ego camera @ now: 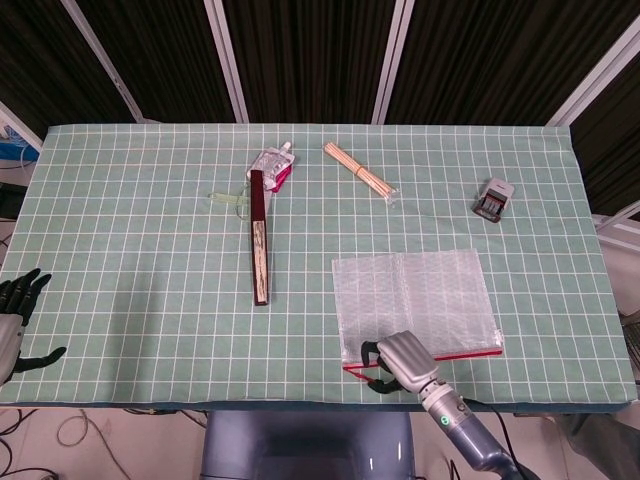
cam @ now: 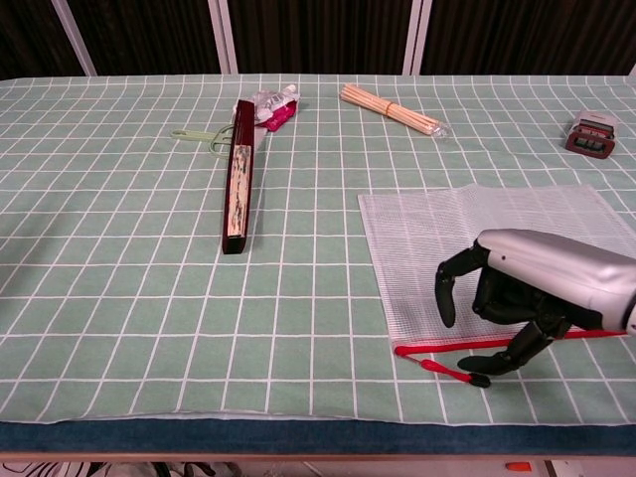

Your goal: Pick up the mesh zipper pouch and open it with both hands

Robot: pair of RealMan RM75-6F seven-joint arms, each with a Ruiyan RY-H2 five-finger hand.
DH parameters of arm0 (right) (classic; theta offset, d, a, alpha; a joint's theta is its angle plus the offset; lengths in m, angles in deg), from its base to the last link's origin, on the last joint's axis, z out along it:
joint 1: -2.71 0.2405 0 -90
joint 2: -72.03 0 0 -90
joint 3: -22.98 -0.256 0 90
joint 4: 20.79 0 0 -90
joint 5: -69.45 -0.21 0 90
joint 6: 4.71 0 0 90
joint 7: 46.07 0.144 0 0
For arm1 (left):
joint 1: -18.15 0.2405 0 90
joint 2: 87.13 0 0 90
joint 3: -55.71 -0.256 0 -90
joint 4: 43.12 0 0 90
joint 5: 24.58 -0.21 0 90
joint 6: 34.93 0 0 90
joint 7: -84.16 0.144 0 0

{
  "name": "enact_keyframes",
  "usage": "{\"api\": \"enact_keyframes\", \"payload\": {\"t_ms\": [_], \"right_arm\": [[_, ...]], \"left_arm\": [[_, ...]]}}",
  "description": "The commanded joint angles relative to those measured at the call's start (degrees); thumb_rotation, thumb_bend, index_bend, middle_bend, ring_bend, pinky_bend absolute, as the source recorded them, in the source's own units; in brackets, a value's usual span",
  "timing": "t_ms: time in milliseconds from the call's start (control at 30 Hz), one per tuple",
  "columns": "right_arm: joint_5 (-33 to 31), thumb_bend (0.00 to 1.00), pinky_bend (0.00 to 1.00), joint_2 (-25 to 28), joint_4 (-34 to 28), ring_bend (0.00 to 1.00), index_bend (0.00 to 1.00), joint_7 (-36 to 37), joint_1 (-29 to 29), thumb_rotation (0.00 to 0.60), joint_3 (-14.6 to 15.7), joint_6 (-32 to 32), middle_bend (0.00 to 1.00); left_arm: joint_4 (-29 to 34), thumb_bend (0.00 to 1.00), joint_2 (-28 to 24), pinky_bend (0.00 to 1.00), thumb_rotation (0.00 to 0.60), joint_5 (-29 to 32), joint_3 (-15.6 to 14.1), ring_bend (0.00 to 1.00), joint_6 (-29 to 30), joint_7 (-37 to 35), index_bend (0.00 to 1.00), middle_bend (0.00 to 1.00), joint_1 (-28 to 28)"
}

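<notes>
Pouch (cam: 467,234) flat near front edge | right hand (cam: 517,293) over zipper

Head view: high above near edge, looking steeply down; whole green gridded table (ego camera: 130,300) in frame, dark slatted wall at 12 o'clock. Chest view: low at near edge, shallow angle toward 12 o'clock, closer in, table (cam: 119,298) cropped at 3 and 9 o'clock. Shared: central tabletop, from folded fan (ego camera: 260,240) (cam: 238,179) across to mesh pouch (ego camera: 415,295) (cam: 447,238).

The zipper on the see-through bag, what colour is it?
Red, along the mesh zipper pouch near edge; clearest in the chest view.
</notes>
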Motion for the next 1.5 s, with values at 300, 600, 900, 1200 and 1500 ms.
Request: {"api": "enact_keyframes", "payload": {"t_ms": [300,600,900,1200,1500], "right_arm": [[-3.23,0.31,0.96,-3.57,1.49,1.00,0.56,-2.77,0.01,0.600,0.54,-0.04,1.00],[-5.34,0.36,0.96,-5.32,2.44,1.00,0.56,-4.28,0.02,0.600,0.83,-0.05,1.00],[-7.14,0.39,0.96,-5.54,2.31,1.00,0.56,-5.22,-0.03,0.600,0.94,0.16,1.00],[-8.64,0.42,0.96,-5.66,2.51,1.00,0.56,-6.14,-0.27,0.600,1.40,0.40,1.00],[-9.11,0.42,0.96,-5.68,2.55,1.00,0.56,-6.14,-0.64,0.600,1.86,0.94,1.00]], "left_arm": [[0.02,0.10,-0.10,0.00,0.600,0.14,0.03,0.00,-0.26,-0.40,0.00,0.00,-0.12],[-0.02,0.10,-0.17,0.00,0.600,0.04,-0.02,0.00,-0.31,-0.78,0.00,0.00,-0.14],[-0.02,0.10,-0.24,0.00,0.600,-0.10,-0.08,0.00,-0.28,-1.13,0.00,0.00,-0.14],[-0.07,0.10,-0.23,0.00,0.600,-0.27,-0.12,0.00,-0.07,-1.34,0.00,0.00,-0.08],[-0.06,0.10,-0.25,0.00,0.600,-0.36,-0.15,0.00,-0.02,-1.44,0.00,0.00,-0.08]]}}
